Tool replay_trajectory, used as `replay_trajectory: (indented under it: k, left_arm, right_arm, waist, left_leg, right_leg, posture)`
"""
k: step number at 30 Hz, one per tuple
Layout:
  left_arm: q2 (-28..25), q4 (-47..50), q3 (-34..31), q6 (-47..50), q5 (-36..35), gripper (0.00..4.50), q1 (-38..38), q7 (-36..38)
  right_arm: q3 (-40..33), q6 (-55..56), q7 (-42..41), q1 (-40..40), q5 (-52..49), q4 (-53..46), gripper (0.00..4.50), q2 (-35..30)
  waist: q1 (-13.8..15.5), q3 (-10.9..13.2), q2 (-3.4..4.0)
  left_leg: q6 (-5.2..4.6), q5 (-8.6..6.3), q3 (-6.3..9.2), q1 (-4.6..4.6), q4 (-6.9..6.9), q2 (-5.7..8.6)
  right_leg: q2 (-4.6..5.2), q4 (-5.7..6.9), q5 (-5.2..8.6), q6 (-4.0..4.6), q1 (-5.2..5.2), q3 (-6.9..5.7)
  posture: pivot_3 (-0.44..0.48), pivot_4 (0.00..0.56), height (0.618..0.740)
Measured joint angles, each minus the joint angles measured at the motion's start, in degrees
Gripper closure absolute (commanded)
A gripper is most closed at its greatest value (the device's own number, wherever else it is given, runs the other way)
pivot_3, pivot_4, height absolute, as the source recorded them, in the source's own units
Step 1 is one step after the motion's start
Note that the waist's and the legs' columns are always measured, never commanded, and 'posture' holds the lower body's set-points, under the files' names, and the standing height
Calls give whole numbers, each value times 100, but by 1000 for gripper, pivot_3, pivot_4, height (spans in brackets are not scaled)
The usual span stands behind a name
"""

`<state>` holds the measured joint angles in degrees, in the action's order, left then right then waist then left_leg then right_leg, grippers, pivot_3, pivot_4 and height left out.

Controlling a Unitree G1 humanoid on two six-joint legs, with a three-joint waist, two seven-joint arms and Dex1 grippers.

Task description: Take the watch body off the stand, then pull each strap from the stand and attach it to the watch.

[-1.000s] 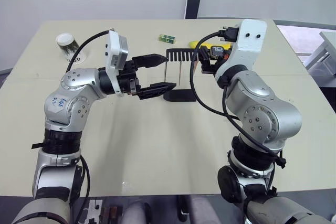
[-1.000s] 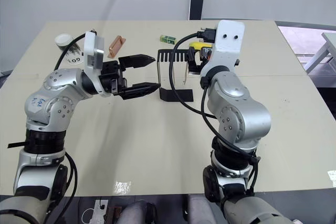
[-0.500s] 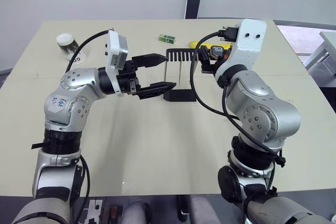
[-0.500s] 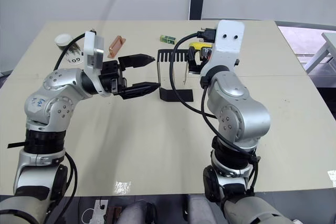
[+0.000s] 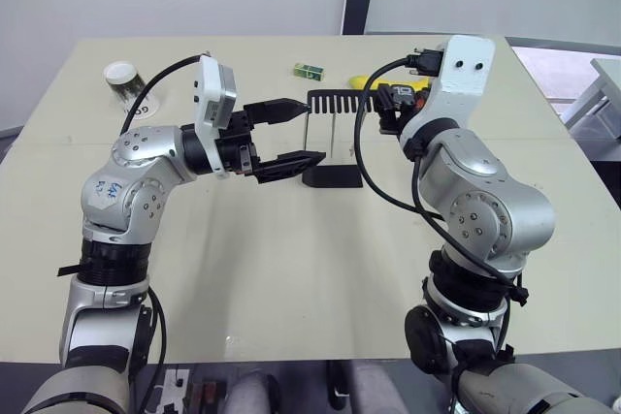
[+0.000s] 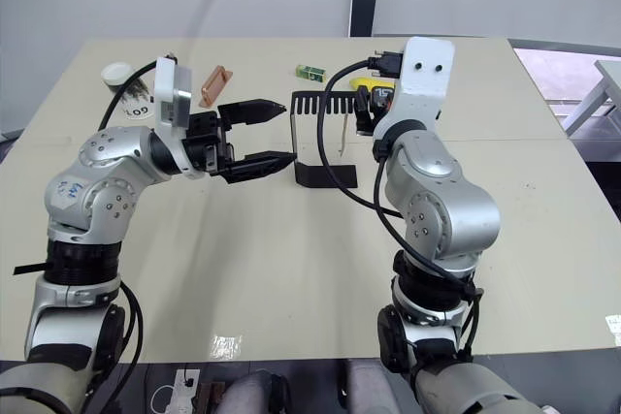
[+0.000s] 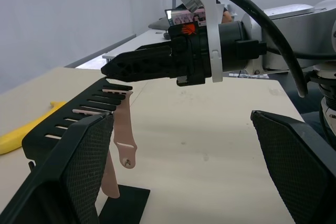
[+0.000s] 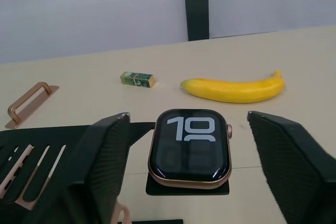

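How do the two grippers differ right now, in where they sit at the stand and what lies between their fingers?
The left gripper is at the strap side of the stand; the right gripper is at the opposite end. The straps hang just beyond the left gripper's fingers, ungrasped, while the watch body sits on the stand between the right gripper's fingers, with gaps either side. Both grippers are open, holding nothing.

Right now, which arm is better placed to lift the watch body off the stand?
The right. Its open gripper faces the dark-screened, gold-edged watch body on the black slotted metal stand, fingers either side. The left gripper is open by the stand's opposite end.
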<state>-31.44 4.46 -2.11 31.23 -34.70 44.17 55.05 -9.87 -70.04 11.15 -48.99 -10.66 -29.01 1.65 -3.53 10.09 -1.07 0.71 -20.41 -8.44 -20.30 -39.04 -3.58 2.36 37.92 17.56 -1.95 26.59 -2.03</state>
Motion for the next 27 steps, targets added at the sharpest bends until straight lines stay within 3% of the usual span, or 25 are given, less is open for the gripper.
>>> replay_trajectory:
  k: [14, 19, 27]
  left_arm:
    - [0, 6, -4, 0, 0, 0, -1, -29]
    - [0, 74, -4, 0, 0, 0, -20, -47]
    - [1, 134, -5, 0, 0, 0, -22, -59]
  right_arm:
    - [10, -8, -60, 1, -4, 0, 1278, -3]
    - [8, 3, -61, 4, -6, -2, 2944, 1]
    - [8, -23, -67, -14, -10, -9, 2940, 0]
  waist:
    - [0, 0, 0]
    - [0, 0, 0]
    - [-1, 0, 0]
  left_leg:
    - [0, 0, 0, 0, 0, 0]
    - [0, 0, 0, 0, 0, 0]
    - [0, 0, 0, 0, 0, 0]
  right_leg:
    - [0, 0, 0, 0, 0, 0]
    - [0, 0, 0, 0, 0, 0]
    - [0, 0, 0, 0, 0, 0]
  posture:
    - [0, 150, 740]
    - [0, 150, 740]
    - [0, 150, 740]
